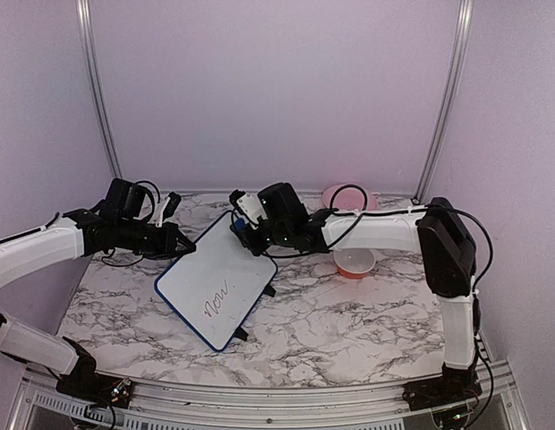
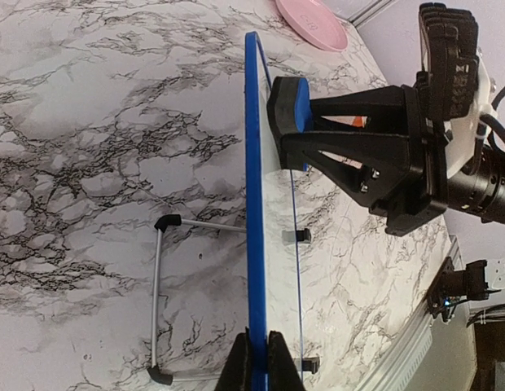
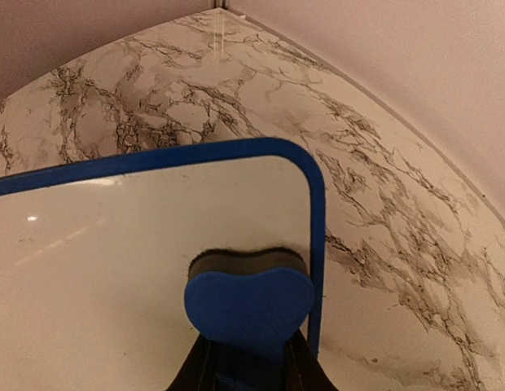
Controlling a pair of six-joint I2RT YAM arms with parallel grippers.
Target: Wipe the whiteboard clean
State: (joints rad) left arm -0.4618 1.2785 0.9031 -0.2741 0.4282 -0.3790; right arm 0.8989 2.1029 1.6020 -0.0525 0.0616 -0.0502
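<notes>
The whiteboard [image 1: 219, 279], white with a thin blue frame and red handwriting on its lower half, stands tilted on the marble table. My left gripper [image 1: 183, 243] is shut on its left frame edge [image 2: 256, 269]. My right gripper [image 1: 243, 230] is shut on the blue eraser [image 3: 248, 305], which it presses against the board's top corner [image 3: 155, 236]. In the left wrist view the eraser [image 2: 290, 104] touches the board's face near the top.
A pink plate [image 1: 347, 196] lies at the back right and an orange-and-white bowl [image 1: 354, 262] sits under the right arm. The board's wire stand [image 2: 159, 301] rests on the table behind it. Walls enclose the table.
</notes>
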